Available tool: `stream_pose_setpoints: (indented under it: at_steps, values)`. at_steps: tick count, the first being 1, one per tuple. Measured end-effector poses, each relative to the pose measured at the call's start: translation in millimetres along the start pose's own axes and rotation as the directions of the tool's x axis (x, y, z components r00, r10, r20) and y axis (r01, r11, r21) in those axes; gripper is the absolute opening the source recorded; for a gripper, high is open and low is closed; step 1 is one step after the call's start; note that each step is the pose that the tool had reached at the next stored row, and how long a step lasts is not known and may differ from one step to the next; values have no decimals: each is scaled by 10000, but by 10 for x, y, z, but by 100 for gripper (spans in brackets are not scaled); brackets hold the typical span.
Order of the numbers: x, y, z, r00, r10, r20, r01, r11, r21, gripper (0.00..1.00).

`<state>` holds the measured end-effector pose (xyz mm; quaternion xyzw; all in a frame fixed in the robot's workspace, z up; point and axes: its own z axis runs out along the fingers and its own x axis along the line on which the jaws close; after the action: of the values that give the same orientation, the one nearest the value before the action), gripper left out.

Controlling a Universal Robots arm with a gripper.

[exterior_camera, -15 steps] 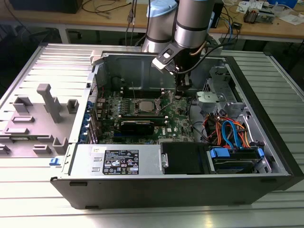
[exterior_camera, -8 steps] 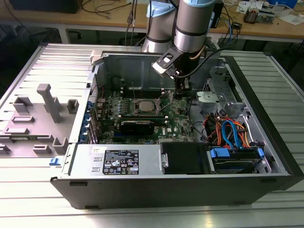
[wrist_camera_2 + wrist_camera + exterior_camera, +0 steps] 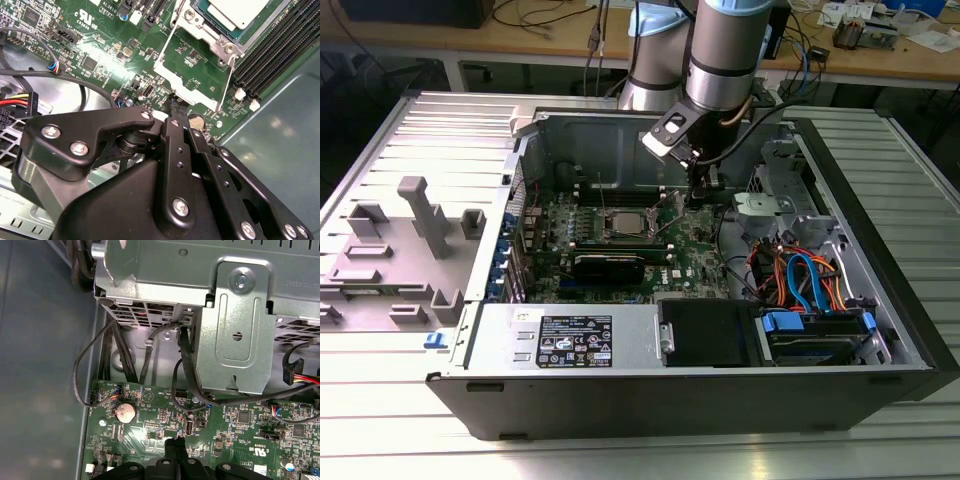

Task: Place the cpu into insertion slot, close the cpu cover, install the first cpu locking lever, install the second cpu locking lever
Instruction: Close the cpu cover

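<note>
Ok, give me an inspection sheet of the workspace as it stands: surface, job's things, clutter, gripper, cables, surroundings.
Surface: ribbed grey metal table carrying the open black computer case.
Job's things: silver-topped square cpu seated in the metal-rimmed insertion slot; thin silver-grey cpu cover frame swung open, green board showing through its window.
Clutter: grey plastic fixture blocks on the table, at the exterior view's left.
Gripper: black gripper over the board near the cover's free edge, jaws shut, holding nothing; contact unclear.
Cables: black leads beside the grey drive cage; blue and orange cables inside the case.
Surroundings: wooden bench with cables behind.
</note>
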<state>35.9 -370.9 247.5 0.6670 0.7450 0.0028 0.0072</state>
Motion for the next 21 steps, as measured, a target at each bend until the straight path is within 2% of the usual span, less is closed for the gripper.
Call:
stream_pose_setpoints:
  at_steps: [4, 6, 9, 21]
  values:
    - [2, -16, 7, 10000, -68, 0, 68, 10000, 0, 11]
    - [9, -82, 7, 9999, -111, 0, 111, 9999, 0, 11]
    - [13, -120, 6, 9999, -115, -1, 115, 9999, 0, 11]
    - [14, -130, 6, 9999, -115, 0, 115, 9999, 0, 11]
